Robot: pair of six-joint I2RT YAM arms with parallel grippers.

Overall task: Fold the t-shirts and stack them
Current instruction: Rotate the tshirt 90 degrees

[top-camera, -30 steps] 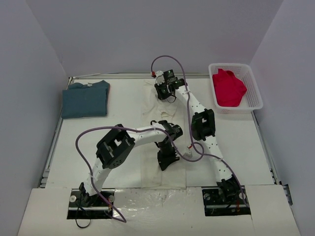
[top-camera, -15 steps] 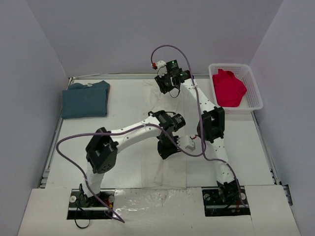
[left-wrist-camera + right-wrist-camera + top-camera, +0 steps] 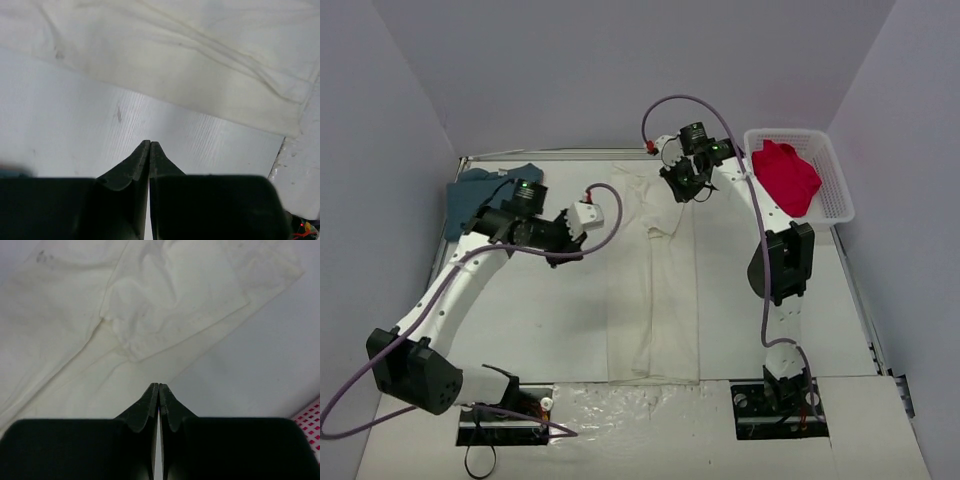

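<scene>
Top external view shows the cream-white t-shirt (image 3: 655, 280) lying as a long, narrow folded strip down the middle of the table (image 3: 520, 320), between the two arms. The left gripper (image 3: 150, 143) is over bare table just to the left of this strip, beside its far half and apart from it. Behind the wrist of this gripper, in the far left corner, lies the teal-blue t-shirt (image 3: 470, 200), folded flat; the left arm covers a part of it. The right gripper (image 3: 158, 385) is over the far end of the cream-white strip. To the right of it stands the white basket (image 3: 842, 205), and the red t-shirt (image 3: 785, 180) lies inside it in a heap. A purple cable (image 3: 610, 205) loops beside each wrist.

From above, the fingers are too small and dark to read. The wrist views show them well. On the left wrist view the two fingers are pressed together with nothing between them; under them is bare table, and ahead runs the edge of the cream-white cloth with long creases. On the right wrist view the fingers also meet, tip to tip, and hold nothing. Ahead of them a folded sleeve lies on top of the shirt body, and at the lower right a corner of the basket lattice appears, with red behind it. Only the left wrist view shows a bit of the teal-blue t-shirt, at its lower left edge.
</scene>
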